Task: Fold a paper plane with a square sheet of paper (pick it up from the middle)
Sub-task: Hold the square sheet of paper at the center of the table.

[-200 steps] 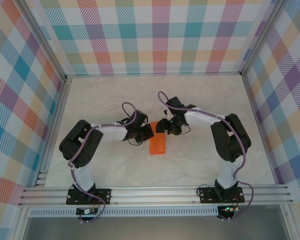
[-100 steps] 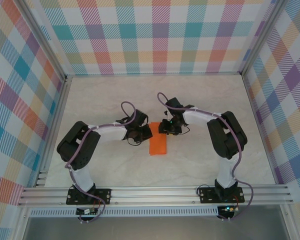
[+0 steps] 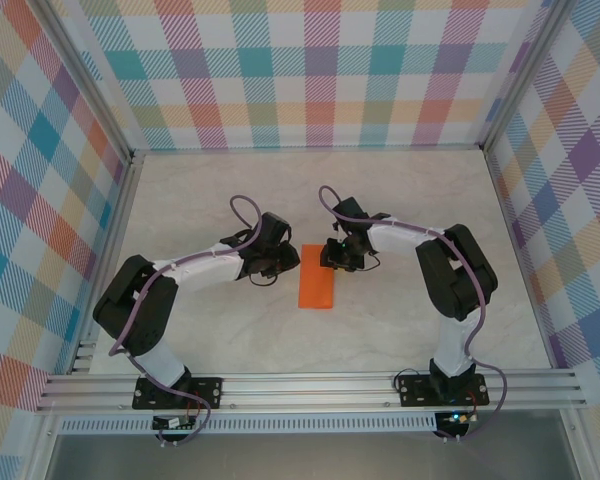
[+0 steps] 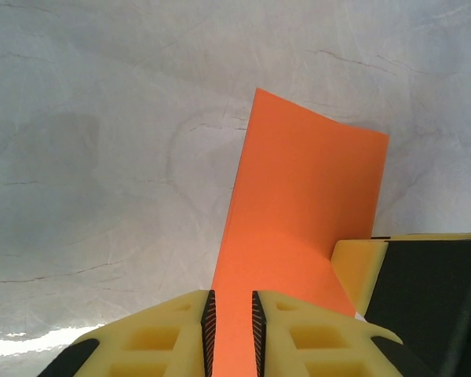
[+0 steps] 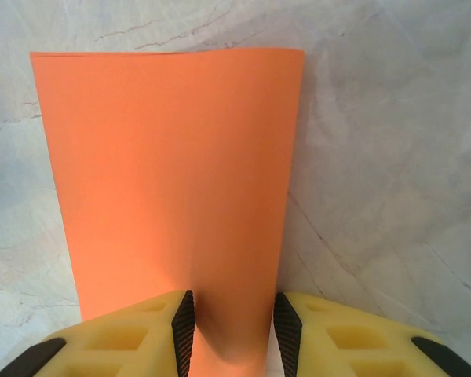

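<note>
1. We work inside a box of pastel plaid fabric walls (image 3: 320, 70) on a silver aluminium frame (image 3: 310, 390). Nothing there has changed.
2. The pale, marble-veined table top (image 3: 420, 200) is flat and smooth. We judge that thin paper will slide on it easily.
3. The black-and-white left arm (image 3: 165, 295) has swung its elbow out toward the left wall over the last second. The matching right arm (image 3: 450, 265) has barely shifted.
4. The thin, bright orange sheet of paper (image 3: 317, 277) lies flat at the middle of the table between the two wrists, folded into a narrow rectangle. More of its far end shows than a second ago, because the left wrist has drawn aside.
5. The left gripper (image 3: 285, 262) (image 4: 231, 314) sits at the paper's left long edge.
   - Its yellow foam pads (image 4: 157, 342) stand a narrow slot apart, with orange filling the slot.
   - It has been easing apart from closed, and we cannot tell whether it still pinches the paper.
   - We read this as letting go after a crease.
6. The right gripper (image 3: 331, 257) (image 5: 234, 334) is at the paper's far right corner.
   - Its pads (image 5: 125, 342) are wider apart and have been drawing in around a band of paper.
   - We cannot tell whether they have a grip yet.
   - We judge the nose and wing folds all remain to be done.
</note>
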Action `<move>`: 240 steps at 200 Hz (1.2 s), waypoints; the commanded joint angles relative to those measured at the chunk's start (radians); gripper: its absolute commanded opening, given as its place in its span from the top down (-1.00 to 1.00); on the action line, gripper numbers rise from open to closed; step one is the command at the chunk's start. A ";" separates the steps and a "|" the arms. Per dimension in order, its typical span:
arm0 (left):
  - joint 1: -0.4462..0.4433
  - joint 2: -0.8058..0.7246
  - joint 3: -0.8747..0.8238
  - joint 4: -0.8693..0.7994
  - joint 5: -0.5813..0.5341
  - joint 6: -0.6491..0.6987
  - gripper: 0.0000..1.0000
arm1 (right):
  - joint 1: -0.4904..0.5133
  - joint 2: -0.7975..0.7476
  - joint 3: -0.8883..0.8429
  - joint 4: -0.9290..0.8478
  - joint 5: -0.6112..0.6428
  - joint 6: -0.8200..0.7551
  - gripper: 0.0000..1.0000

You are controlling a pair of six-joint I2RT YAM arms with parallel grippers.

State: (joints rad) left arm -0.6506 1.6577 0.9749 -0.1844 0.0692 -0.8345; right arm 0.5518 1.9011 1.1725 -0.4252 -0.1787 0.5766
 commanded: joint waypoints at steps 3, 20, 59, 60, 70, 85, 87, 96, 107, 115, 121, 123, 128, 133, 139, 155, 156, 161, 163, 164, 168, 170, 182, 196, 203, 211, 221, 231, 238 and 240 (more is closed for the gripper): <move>-0.009 0.012 0.006 -0.007 0.013 -0.002 0.54 | 0.007 0.030 -0.032 0.001 0.037 0.024 0.26; -0.009 0.025 0.010 -0.003 0.024 0.000 0.54 | 0.007 0.033 -0.029 -0.009 0.043 0.023 0.24; -0.009 0.059 0.020 0.024 0.069 -0.001 0.54 | 0.007 0.053 -0.020 -0.022 0.047 0.014 0.22; -0.009 0.059 0.020 0.024 0.069 0.000 0.54 | 0.007 0.053 -0.020 -0.022 0.047 0.013 0.22; -0.009 0.067 0.022 0.030 0.080 0.000 0.54 | 0.007 0.058 -0.019 -0.024 0.048 0.012 0.22; -0.008 0.079 0.024 0.039 0.096 0.001 0.55 | 0.007 0.063 -0.015 -0.032 0.056 0.009 0.22; -0.008 0.081 0.026 0.042 0.099 0.000 0.55 | 0.007 0.064 -0.014 -0.032 0.056 0.008 0.22; -0.009 0.086 0.027 0.052 0.115 -0.001 0.55 | 0.007 0.066 -0.014 -0.033 0.058 0.007 0.22; -0.009 0.099 0.028 0.066 0.138 0.000 0.56 | 0.007 0.069 -0.012 -0.034 0.056 0.005 0.22; -0.009 0.107 0.028 0.078 0.154 0.000 0.57 | 0.007 0.071 -0.012 -0.036 0.056 0.005 0.22; -0.009 0.115 0.033 0.085 0.166 0.000 0.58 | 0.007 0.074 -0.011 -0.037 0.058 0.004 0.21; -0.009 0.117 0.033 0.089 0.169 0.000 0.58 | 0.007 0.074 -0.009 -0.038 0.058 0.002 0.22; -0.009 0.125 0.037 0.095 0.180 0.000 0.59 | 0.007 0.076 -0.008 -0.038 0.057 0.003 0.22; -0.009 0.131 0.038 0.101 0.190 -0.002 0.60 | 0.007 0.077 -0.008 -0.038 0.059 0.003 0.21; -0.009 0.139 0.040 0.108 0.197 -0.002 0.60 | 0.007 0.079 -0.008 -0.038 0.059 0.002 0.22; -0.009 0.164 0.052 0.114 0.214 -0.002 0.64 | 0.007 0.084 -0.006 -0.042 0.061 0.003 0.22; -0.009 0.167 0.053 0.114 0.214 -0.002 0.64 | 0.007 0.085 -0.006 -0.042 0.061 0.002 0.21; -0.009 0.175 0.057 0.115 0.218 0.000 0.65 | 0.007 0.086 -0.005 -0.042 0.060 0.003 0.22; -0.009 0.178 0.057 0.116 0.219 0.000 0.66 | 0.007 0.087 -0.004 -0.041 0.061 0.002 0.22; -0.009 0.180 0.058 0.117 0.220 0.000 0.66 | 0.007 0.087 -0.005 -0.041 0.062 0.003 0.22; -0.009 0.185 0.060 0.120 0.224 -0.001 0.67 | 0.007 0.087 -0.004 -0.042 0.061 0.003 0.22; -0.009 0.188 0.061 0.122 0.226 -0.001 0.67 | 0.007 0.086 -0.005 -0.042 0.059 0.003 0.22; -0.009 0.204 0.064 0.135 0.237 0.000 0.70 | 0.007 0.090 -0.002 -0.042 0.061 0.005 0.21; -0.009 0.221 0.072 0.137 0.246 0.000 0.72 | 0.007 0.093 -0.001 -0.043 0.059 0.006 0.21; -0.010 0.229 0.073 0.138 0.247 -0.001 0.73 | 0.007 0.095 0.000 -0.043 0.059 0.006 0.22; -0.010 0.234 0.073 0.135 0.242 -0.001 0.75 | 0.007 0.095 -0.001 -0.044 0.059 0.006 0.22; -0.009 0.238 0.073 0.118 0.230 0.003 0.76 | 0.007 0.096 -0.001 -0.044 0.059 0.007 0.22; -0.009 0.237 0.072 0.095 0.208 0.004 0.78 | 0.007 0.096 -0.002 -0.044 0.059 0.008 0.22; -0.009 0.237 0.071 0.081 0.193 0.008 0.79 | 0.008 0.095 -0.001 -0.045 0.059 0.008 0.21; -0.009 0.238 0.071 0.077 0.190 0.008 0.79 | 0.007 0.095 -0.002 -0.044 0.059 0.008 0.21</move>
State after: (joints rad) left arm -0.6521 1.8763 1.0302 -0.0601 0.2893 -0.8371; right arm 0.5518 1.9167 1.1934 -0.4473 -0.1757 0.5877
